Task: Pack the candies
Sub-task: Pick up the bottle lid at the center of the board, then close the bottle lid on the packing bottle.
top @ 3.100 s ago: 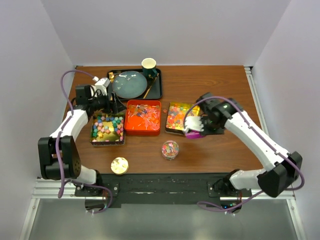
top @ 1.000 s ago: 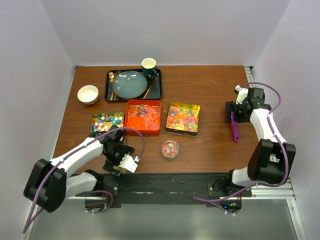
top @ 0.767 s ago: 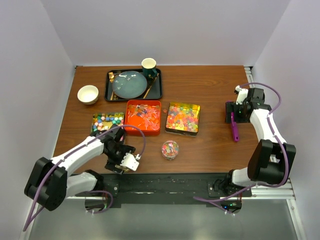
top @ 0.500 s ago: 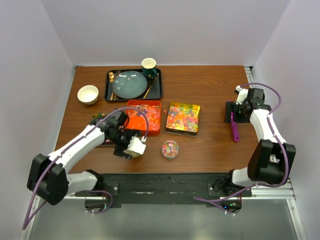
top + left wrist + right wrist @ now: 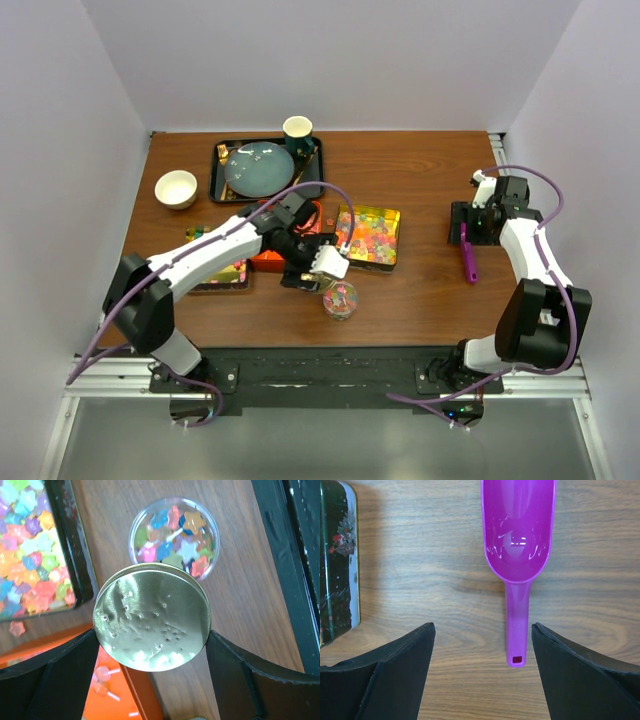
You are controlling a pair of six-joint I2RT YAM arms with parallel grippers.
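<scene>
The left tool (image 5: 150,647) grips a gold lid (image 5: 151,617) by its edges, held just far-left of a clear jar (image 5: 215,530) of star-shaped candies (image 5: 175,537) standing mid-counter (image 5: 420,290). More candies fill the tins (image 5: 366,236) just beyond the jar. The right tool (image 5: 481,652) hangs open over a purple scoop (image 5: 518,540) lying at the right.

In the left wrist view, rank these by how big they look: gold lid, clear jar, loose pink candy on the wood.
1. gold lid, but it sits nearer the camera, so its lead over the jar is unsure.
2. clear jar.
3. loose pink candy, plainly smallest.
</scene>
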